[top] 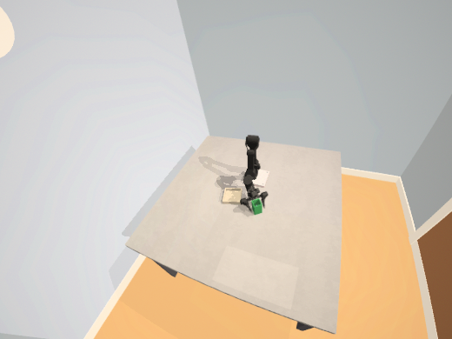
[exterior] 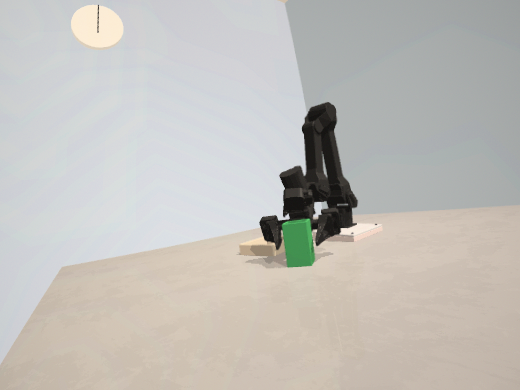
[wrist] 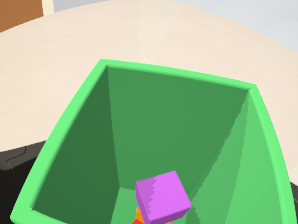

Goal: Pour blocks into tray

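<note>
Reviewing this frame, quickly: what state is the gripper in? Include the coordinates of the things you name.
Gripper (top: 255, 203) (exterior: 298, 246): open, holding nothing; its fingers stand apart on either side of the upright green cup (top: 257, 208) (exterior: 299, 244) (wrist: 175, 107).

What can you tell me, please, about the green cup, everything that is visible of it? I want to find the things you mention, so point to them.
The green cup (top: 257, 209) (exterior: 298, 244) (wrist: 175, 107) is a tall, plain box shape with four flat sides, an open square top and a slightly rounded rim, perhaps plastic. It stands upright on the table, beside the tray, between the gripper's spread fingers, which do not grip it. Inside lie a purple block and, under it, something orange and red. No handle shows.
</note>
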Controlling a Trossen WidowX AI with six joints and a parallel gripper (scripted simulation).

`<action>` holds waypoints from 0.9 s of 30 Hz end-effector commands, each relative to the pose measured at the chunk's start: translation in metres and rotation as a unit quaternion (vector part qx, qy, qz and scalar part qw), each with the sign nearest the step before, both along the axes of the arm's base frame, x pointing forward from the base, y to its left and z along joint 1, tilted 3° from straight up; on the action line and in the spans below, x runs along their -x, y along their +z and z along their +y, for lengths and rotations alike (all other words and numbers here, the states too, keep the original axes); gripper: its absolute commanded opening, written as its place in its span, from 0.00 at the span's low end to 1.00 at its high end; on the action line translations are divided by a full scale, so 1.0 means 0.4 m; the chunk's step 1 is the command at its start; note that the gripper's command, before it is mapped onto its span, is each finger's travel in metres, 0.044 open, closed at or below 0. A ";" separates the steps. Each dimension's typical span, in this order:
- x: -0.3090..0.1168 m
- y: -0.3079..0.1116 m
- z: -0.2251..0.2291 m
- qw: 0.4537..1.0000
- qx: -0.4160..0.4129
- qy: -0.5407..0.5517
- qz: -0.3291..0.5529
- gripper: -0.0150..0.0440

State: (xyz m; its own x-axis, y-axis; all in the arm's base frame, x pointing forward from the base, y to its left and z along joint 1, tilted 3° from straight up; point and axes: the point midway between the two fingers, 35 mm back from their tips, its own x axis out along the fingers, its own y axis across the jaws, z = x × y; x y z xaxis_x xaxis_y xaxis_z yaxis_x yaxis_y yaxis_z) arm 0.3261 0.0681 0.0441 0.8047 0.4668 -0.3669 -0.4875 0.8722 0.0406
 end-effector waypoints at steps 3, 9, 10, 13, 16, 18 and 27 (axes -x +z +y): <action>-0.009 0.003 0.000 1.000 -0.001 -0.003 -0.002 0.84; -0.009 0.003 0.000 1.000 -0.001 -0.003 -0.002 0.75; -0.009 0.003 0.000 1.000 -0.001 -0.003 -0.002 0.74; -0.009 0.003 0.000 1.000 -0.001 -0.003 -0.002 0.70; -0.009 0.003 0.000 1.000 -0.001 -0.003 -0.002 0.67; -0.009 0.003 0.000 1.000 -0.001 -0.003 -0.002 0.65; -0.008 0.018 0.000 1.000 -0.001 -0.003 -0.002 0.38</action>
